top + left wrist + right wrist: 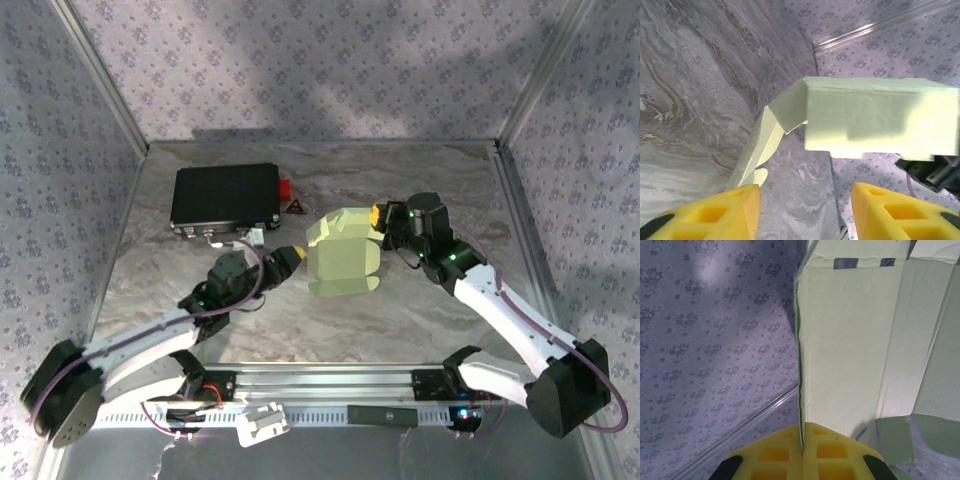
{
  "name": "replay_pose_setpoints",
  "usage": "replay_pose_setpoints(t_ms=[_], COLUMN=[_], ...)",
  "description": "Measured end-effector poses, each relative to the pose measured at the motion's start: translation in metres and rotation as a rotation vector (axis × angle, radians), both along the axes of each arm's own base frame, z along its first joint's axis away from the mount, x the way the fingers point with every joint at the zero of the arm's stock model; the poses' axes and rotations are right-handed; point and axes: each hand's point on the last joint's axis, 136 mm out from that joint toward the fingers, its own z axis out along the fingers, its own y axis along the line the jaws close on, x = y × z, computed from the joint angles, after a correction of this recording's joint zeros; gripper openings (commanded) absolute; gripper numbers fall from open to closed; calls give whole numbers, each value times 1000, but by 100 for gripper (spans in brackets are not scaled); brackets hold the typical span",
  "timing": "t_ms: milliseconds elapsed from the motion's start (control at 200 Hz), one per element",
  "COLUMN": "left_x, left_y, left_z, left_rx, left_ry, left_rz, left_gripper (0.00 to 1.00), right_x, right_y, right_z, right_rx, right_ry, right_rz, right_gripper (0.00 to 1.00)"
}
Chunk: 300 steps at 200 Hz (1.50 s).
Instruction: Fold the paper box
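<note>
The paper box (342, 255), pale yellow-green and partly folded, is held up above the middle of the table with flaps raised. My right gripper (380, 216) is shut on the box's far right edge; in the right wrist view the yellow fingers (830, 452) pinch a thin wall of the paper box (850, 340) edge-on. My left gripper (292, 258) sits just left of the box with its jaws apart. In the left wrist view the two yellow fingertips (735, 207) stand wide with bare table between them, and the paper box (875, 117) hangs ahead of them, a folded flap trailing down to the left.
A black rectangular case (225, 196) lies at the back left, with a small red piece (287, 190) and a warning-triangle sticker (297, 208) beside it. Patterned walls enclose the table (420, 300) on three sides. A white clip (262, 424) rests on the front rail.
</note>
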Motion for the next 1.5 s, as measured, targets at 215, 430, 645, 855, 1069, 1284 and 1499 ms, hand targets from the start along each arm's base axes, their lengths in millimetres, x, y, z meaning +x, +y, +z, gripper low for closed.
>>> replay_pose_setpoints(t_ms=[215, 430, 645, 855, 1069, 1284, 1499], left_x=[-23, -8, 9, 16, 0, -2, -1], left_y=[45, 59, 50, 32, 13, 2, -4], left_z=[-4, -28, -44, -64, -97, -97, -117], left_rx=[143, 396, 595, 703, 788, 764, 777], left_ry=[-11, -56, -192, -306, -326, -390, -425], left_rz=[55, 44, -28, -123, -291, -304, -339], left_gripper=[40, 31, 20, 31, 76, 68, 47], right_x=[-4, -10, -6, 2, 8, 10, 9], right_y=[25, 44, 47, 54, 62, 64, 65], right_z=[-18, -41, -66, -89, -95, -94, -96], right_rx=[-102, -207, -297, -363, -371, -363, -358], right_ry=[-16, -9, 9, 9, -18, -37, -40], right_rz=[78, 150, 193, 259, 305, 330, 350], right_gripper=[0, 0, 0, 0, 0, 0, 0])
